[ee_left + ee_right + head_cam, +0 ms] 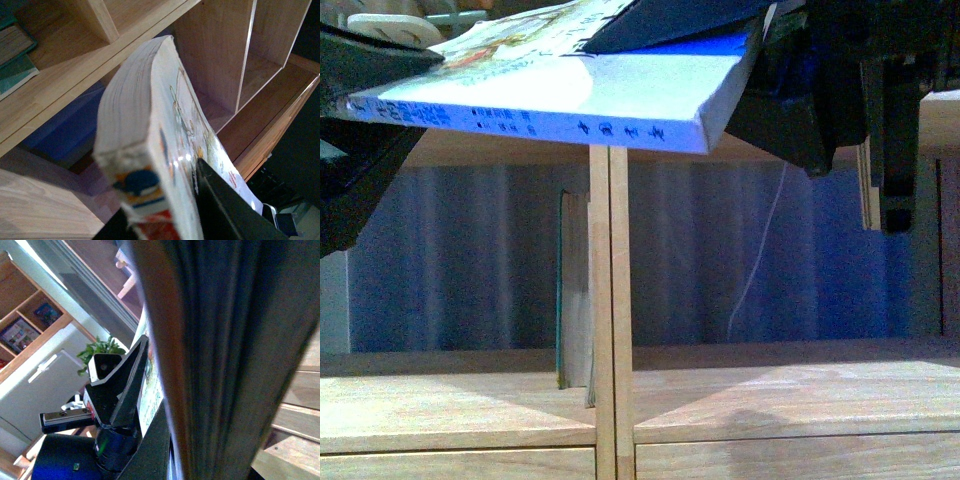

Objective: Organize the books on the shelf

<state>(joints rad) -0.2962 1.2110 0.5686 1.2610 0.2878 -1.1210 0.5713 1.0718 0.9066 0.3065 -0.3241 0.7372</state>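
— What does the left gripper (162, 210) have?

— It is clamped on the paperback (550, 105). In its wrist view a dark finger (225, 210) presses the illustrated cover and another dark part sits against the opposite side.

— And the right gripper (640, 40)?

— One of its fingers (690, 25) lies flat on the top cover at the upper right of the front view. The other finger is hidden, so whether it pinches the book cannot be told. Its wrist view is mostly a blurred close surface.

— Where is the paperback?

— It is held flat across the top of the front view, spine toward the camera, in front of the shelf (800, 395).

— The teal book (572, 290)?

— It stands upright at centre frame in the left compartment, against the central upright (611, 300).
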